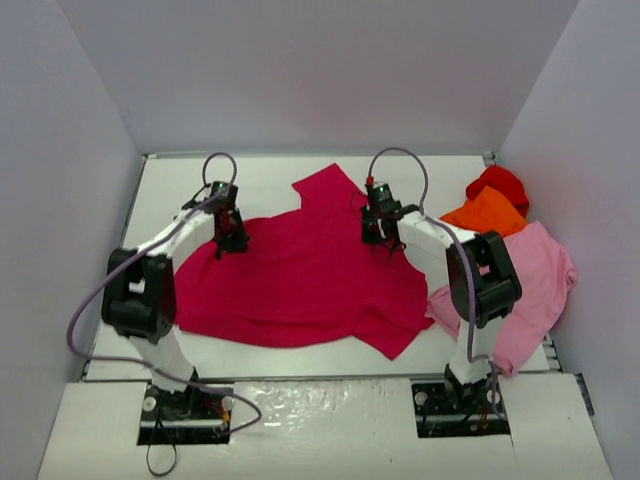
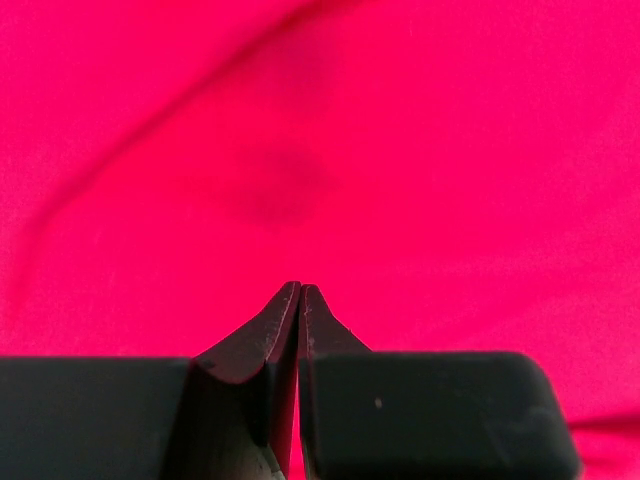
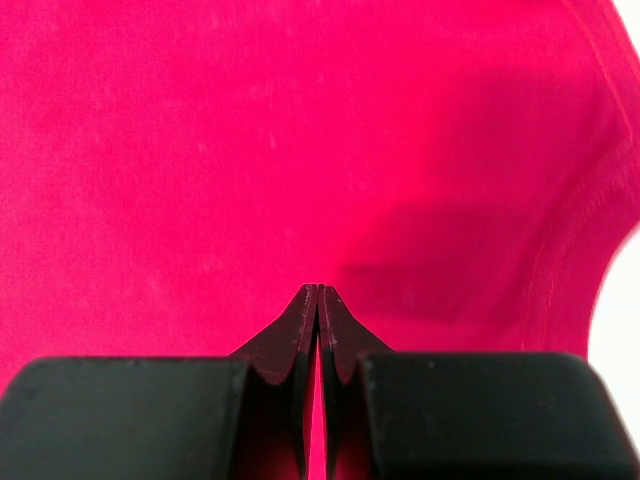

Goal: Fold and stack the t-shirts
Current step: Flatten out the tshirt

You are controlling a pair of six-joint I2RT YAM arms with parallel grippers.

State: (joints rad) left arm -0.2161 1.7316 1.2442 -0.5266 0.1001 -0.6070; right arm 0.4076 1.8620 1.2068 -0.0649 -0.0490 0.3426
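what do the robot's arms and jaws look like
The left arm and right arm have white link shells and bulky black joint housings. A greyish-lilac cable loops from each base to its wrist, where a green light glows. The jaws are dark wedges tapering to thin tips.

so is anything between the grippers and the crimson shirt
Nothing visible. The left gripper and right gripper are both shut directly over the crimson shirt, only its cloth ahead of their tips. The pink shirt, orange shirt and red shirt lie off to the right.
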